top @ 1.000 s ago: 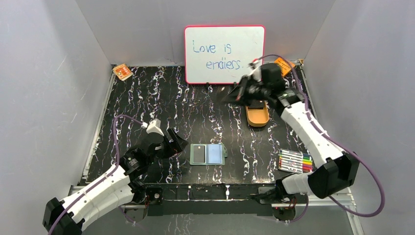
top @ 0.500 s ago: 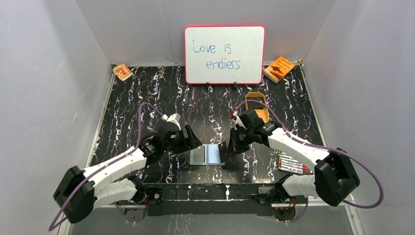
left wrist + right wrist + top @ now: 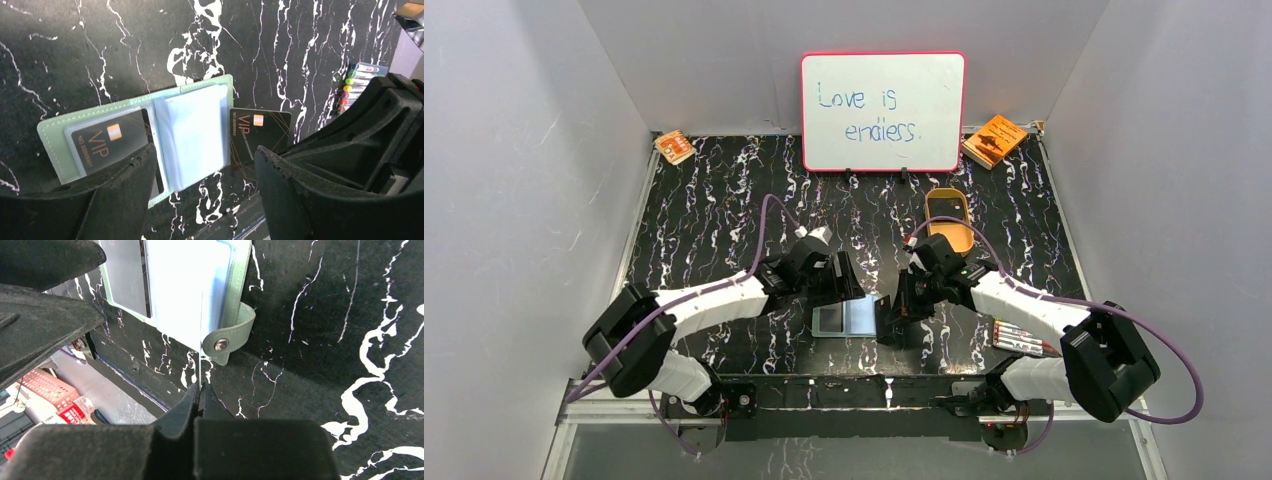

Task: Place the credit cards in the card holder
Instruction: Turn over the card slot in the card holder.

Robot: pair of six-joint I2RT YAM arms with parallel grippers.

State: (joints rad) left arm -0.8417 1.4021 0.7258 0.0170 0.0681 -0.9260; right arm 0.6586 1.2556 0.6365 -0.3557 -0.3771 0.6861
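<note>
The card holder [image 3: 847, 318] lies open near the front edge, green-rimmed [image 3: 55, 145] with a pale blue pocket on its right half. One black credit card [image 3: 107, 142] marked VIP sits in its left pocket. A second credit card [image 3: 260, 132] stands just off the holder's right edge, seen edge-on as a thin line [image 3: 201, 360] in the right wrist view. My right gripper [image 3: 200, 390] is shut on that card, beside the holder's snap strap [image 3: 227, 340]. My left gripper [image 3: 205, 152] hovers open over the holder's far edge, holding nothing.
A whiteboard [image 3: 882, 110] stands at the back. A tan oval tray [image 3: 948, 222] lies behind the right arm. Orange booklets sit at the back right [image 3: 993, 140] and back left [image 3: 674, 147]. Coloured markers [image 3: 1022, 335] lie right of the holder.
The right arm came from the tray down to the holder's right edge with a card. The left arm swung right over the holder, its jaws narrowing a little.
</note>
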